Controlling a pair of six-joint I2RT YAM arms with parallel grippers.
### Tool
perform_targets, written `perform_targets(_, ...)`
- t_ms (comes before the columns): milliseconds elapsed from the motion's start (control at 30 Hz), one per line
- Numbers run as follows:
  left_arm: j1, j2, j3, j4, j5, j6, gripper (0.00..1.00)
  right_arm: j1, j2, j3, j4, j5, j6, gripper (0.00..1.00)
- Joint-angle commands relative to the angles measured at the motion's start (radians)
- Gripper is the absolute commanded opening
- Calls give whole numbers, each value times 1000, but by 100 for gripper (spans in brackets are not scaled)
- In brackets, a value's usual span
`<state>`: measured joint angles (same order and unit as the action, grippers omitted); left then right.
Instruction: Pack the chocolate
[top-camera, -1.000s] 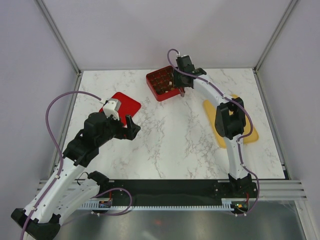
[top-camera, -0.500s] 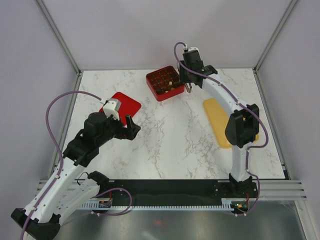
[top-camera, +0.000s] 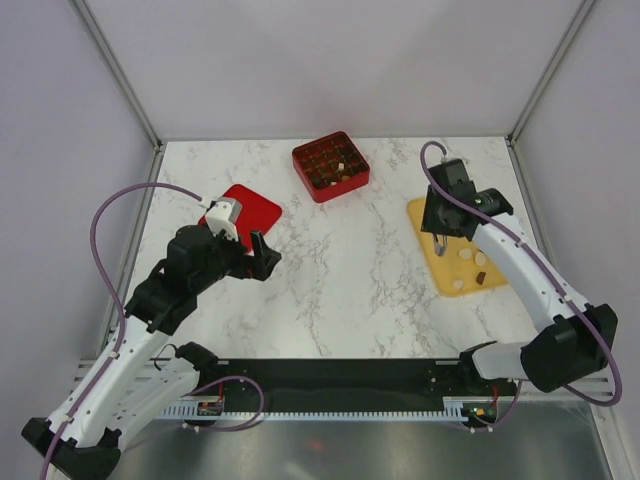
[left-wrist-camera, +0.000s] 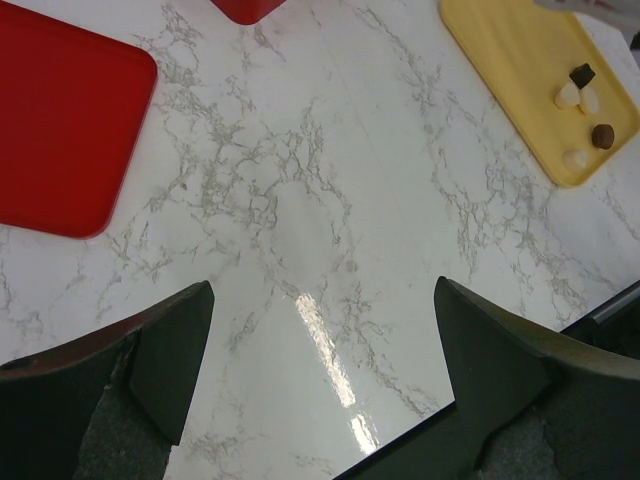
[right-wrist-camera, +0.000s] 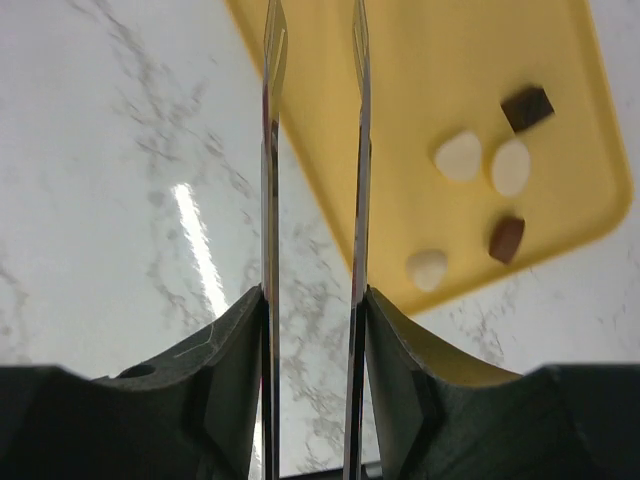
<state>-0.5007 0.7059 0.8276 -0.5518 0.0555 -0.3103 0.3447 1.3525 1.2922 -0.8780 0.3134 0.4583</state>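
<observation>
Several chocolate pieces (top-camera: 467, 257), cream and brown, lie on the yellow tray (top-camera: 416, 212) at the right. They also show in the right wrist view (right-wrist-camera: 459, 156) and the left wrist view (left-wrist-camera: 602, 135). More pieces sit in cells of the red gridded box (top-camera: 331, 166) at the back. My right gripper (top-camera: 441, 243) hovers over the tray's left part, its thin blades (right-wrist-camera: 312, 30) a little apart with nothing between them; the pieces lie to its right. My left gripper (top-camera: 265, 252) is open and empty (left-wrist-camera: 322, 300) above bare marble.
A flat red lid (top-camera: 250, 205) lies on the table at the left, beside my left gripper, and shows in the left wrist view (left-wrist-camera: 60, 130). The box's corner (left-wrist-camera: 245, 8) is at that view's top edge. Cage posts frame the table.
My right arm swung from the red box at the back to over the yellow tray, uncovering the pieces on it. The left arm has not moved.
</observation>
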Motion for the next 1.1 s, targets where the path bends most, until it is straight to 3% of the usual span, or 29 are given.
perform_targets(0,2,-8,13,12,23,34,100,-45,-105,-117,-125,21,59,50)
perform_targets(200,2,-6,11,16,41,33,100,-104,-202,-203,-139,-28,68,51)
perform_targets(1067,2,1,8,18,32,33,100,-269,-220,-395,14,-114,37,57)
